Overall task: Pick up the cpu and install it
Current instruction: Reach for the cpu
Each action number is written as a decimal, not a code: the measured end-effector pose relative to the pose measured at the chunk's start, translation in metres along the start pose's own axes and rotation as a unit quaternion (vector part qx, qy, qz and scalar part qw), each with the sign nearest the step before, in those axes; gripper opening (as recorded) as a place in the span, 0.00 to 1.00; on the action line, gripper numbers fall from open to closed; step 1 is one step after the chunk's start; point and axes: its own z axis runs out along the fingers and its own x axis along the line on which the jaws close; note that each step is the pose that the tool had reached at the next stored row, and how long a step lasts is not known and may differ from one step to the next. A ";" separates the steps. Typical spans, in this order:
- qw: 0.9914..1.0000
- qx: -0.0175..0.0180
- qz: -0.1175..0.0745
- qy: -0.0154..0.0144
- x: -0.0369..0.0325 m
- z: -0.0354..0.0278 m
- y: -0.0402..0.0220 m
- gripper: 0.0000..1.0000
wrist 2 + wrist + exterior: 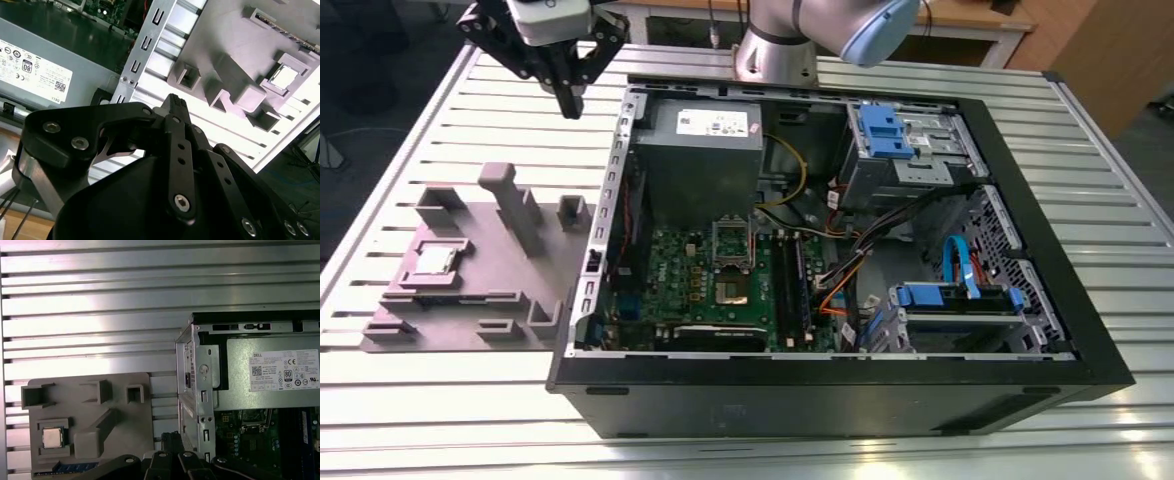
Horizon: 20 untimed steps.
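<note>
One pincer [570,103] hangs over the slatted metal surface [440,120], its fingers pressed together on nothing. It is just outside the corner of the open computer case [827,410], where the grey power supply [700,130] sits. In the exterior view the cpu [434,260] lies at about seven o'clock from the pincer and well apart from it. It rests flat, silver top up, in a square rimmed recess of the grey fixture tray [454,318]. The tray's tall posts [507,200] rise at about one o'clock from the chip, and the room straight above it is open. The first wrist view shows a narrow strip of bare slats between the tray's edge and the case's side wall. Inside the case, the socket [731,290] on the green board lies at about three o'clock from the tray. Both wrist views show the cpu [284,76] [52,437] seated in its recess, with the pincer [173,101] [170,439] clear of it.
</note>
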 end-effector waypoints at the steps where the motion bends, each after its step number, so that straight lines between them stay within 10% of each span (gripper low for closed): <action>1: 1.000 0.000 0.000 0.000 0.0000 0.0000 0.0000 0.10; 10: 1.000 0.000 0.000 0.000 0.0030 0.0003 -0.0003 0.10; 20: 1.000 0.000 0.000 0.000 0.0217 0.0021 -0.0018 0.10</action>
